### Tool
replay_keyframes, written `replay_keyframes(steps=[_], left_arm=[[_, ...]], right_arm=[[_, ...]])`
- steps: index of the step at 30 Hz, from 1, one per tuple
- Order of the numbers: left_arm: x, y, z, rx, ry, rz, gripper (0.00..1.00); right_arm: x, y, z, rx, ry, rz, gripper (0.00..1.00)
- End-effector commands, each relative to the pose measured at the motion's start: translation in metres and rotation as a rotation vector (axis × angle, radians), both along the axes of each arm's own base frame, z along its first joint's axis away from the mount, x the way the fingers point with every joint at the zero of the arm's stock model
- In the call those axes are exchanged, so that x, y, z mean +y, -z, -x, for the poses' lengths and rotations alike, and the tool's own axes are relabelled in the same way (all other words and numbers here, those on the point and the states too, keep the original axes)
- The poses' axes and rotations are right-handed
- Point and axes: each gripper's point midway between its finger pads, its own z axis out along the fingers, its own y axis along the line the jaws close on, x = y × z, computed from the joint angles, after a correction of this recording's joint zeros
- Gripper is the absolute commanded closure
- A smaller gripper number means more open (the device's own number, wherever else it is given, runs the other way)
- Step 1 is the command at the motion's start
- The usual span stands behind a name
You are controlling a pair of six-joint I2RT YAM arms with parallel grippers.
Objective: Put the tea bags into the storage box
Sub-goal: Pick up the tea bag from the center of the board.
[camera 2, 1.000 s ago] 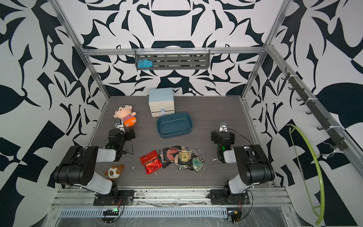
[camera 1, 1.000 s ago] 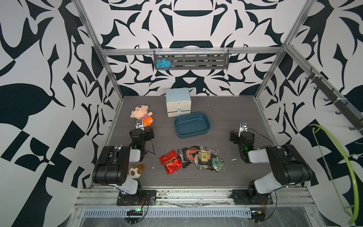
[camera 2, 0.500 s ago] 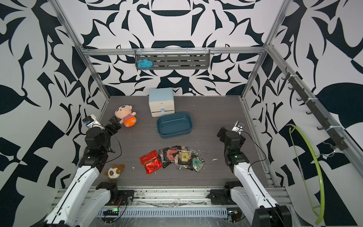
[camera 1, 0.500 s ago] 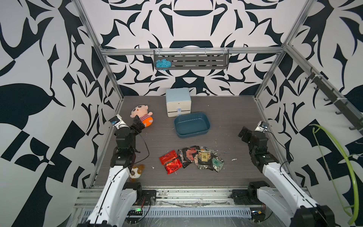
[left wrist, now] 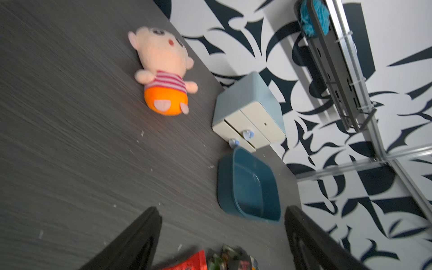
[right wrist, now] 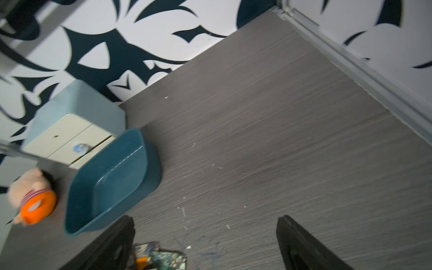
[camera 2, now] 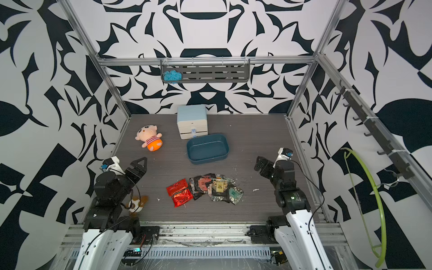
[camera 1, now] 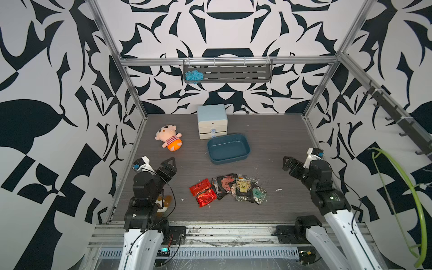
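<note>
Tea bags, flat red-foil and dark-patterned sachets, lie unpicked (approach step, I judge); left tool and right tool gape empty; next: descend, pinch one.

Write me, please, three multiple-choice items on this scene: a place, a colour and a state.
1. Where does the storage box stand?
A) far left corner
B) near edge
C) just in front of the drawer cabinet

2. What colour is the lower half of the plush doll?
A) green
B) orange
C) purple

3. What does the storage box hold?
A) nothing
B) several tea bags
C) water

Key: 1 C, it sits right before the drawers; 2 B, orange in both top views; 3 A, bare floor, the tea bags lie on the table.
</note>
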Motion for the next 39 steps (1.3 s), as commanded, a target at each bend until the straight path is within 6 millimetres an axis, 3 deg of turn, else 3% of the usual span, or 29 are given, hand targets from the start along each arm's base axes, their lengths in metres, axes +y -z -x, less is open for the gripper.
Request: replay_keyframes(steps=[1,5,11,15,17,20,22,25,27,33,34,39], left_arm=[[-0.037,-0.005,0.019,0.068,0.205,0.118,0.14],[-0.052,0.002,0.023,0.106,0.279,0.13,0.14],[-0.087,0.02,0.031,0.188,0.382,0.081,0.21],[-0.131,0.032,0.042,0.188,0.483,0.005,0.22],[-0.153,0.039,0.047,0.199,0.515,-0.016,0.24],[-0.191,0.045,0.056,0.208,0.6,-0.051,0.26],[-0.213,0.055,0.058,0.241,0.635,-0.083,0.34],[-0.238,0.067,0.059,0.287,0.672,-0.14,0.37],[-0.248,0.074,0.054,0.316,0.667,-0.147,0.44],[-0.272,0.089,0.046,0.347,0.657,-0.087,0.51],[-0.274,0.1,0.044,0.37,0.646,-0.102,0.53],[-0.291,0.107,0.04,0.386,0.672,-0.092,0.6]], right_arm=[[0.042,-0.018,0.017,0.065,-0.241,-0.1,0.05],[0.068,-0.023,0.022,0.083,-0.352,-0.215,0.17],[0.087,0.007,0.028,0.181,-0.386,-0.194,0.29],[0.111,0.037,0.042,0.267,-0.448,-0.11,0.32],[0.12,0.051,0.048,0.295,-0.466,-0.087,0.38],[0.13,0.073,0.054,0.326,-0.49,-0.089,0.48],[0.131,0.087,0.054,0.334,-0.489,-0.075,0.59],[0.132,0.1,0.05,0.317,-0.496,-0.047,0.71],[0.133,0.108,0.046,0.288,-0.502,-0.037,0.77],[0.145,0.118,0.038,0.212,-0.563,-0.051,0.8],[0.146,0.12,0.037,0.203,-0.571,-0.048,0.8],[0.159,0.127,0.034,0.175,-0.632,-0.057,0.83]])
